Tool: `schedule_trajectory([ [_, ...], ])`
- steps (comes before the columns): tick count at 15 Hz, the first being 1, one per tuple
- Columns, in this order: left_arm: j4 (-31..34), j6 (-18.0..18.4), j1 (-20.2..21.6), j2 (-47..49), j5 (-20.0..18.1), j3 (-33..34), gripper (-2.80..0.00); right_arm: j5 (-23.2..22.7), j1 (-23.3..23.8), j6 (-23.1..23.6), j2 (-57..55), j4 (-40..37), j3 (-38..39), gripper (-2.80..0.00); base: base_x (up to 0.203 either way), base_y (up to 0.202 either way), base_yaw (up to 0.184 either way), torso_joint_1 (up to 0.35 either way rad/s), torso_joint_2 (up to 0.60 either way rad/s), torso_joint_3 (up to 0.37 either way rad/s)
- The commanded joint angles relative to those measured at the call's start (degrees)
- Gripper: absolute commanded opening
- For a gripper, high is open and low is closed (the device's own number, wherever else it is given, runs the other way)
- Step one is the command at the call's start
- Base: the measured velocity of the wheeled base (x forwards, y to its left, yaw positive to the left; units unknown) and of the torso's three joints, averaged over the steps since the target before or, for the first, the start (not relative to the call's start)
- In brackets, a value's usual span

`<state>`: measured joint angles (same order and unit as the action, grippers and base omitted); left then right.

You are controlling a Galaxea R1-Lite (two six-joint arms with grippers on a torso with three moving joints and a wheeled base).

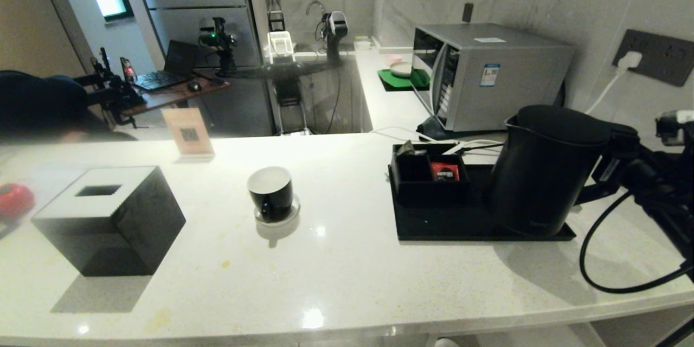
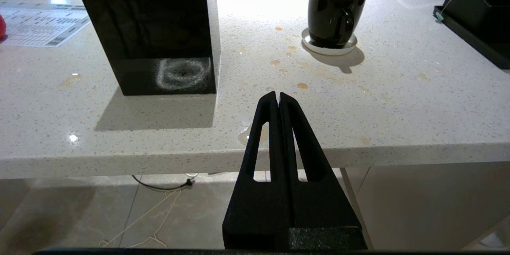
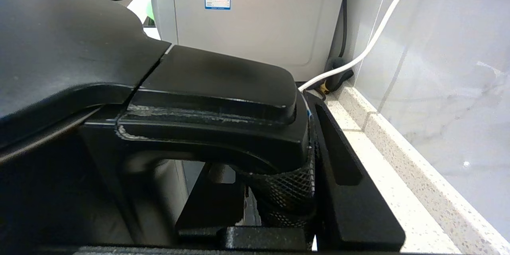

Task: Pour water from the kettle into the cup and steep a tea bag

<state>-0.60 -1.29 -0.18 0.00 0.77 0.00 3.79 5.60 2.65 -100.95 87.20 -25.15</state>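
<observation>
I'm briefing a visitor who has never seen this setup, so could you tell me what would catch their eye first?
Probably the matte black electric kettle standing on a flat black tray at the right of the pale stone counter, with the right gripper closed around its loop handle. Next, the glossy black cup with a white inside on its small white saucer mid-counter, and the black cube-shaped tissue box to its left.

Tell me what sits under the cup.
The cup stands on a small round white saucer, which rests on the pale counter. Only the saucer's rim shows; its middle is covered by the cup.
</observation>
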Motion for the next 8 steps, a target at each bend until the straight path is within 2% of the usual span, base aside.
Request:
schedule_trajectory([
  [1,0.0,0.0,0.0,0.1,0.0,0.0,-2.8,0.0,-0.1,0.2,0.6,0.8,0.8,-2.8,0.0,0.0,0.0,0.0,0.0,0.0],
  [8,0.0,0.0,0.0,0.1,0.0,0.0,-2.8,-0.2,-0.3,0.3,2.1,1.1,4.6,-2.8,0.0,0.0,0.0,0.0,0.0,0.0],
])
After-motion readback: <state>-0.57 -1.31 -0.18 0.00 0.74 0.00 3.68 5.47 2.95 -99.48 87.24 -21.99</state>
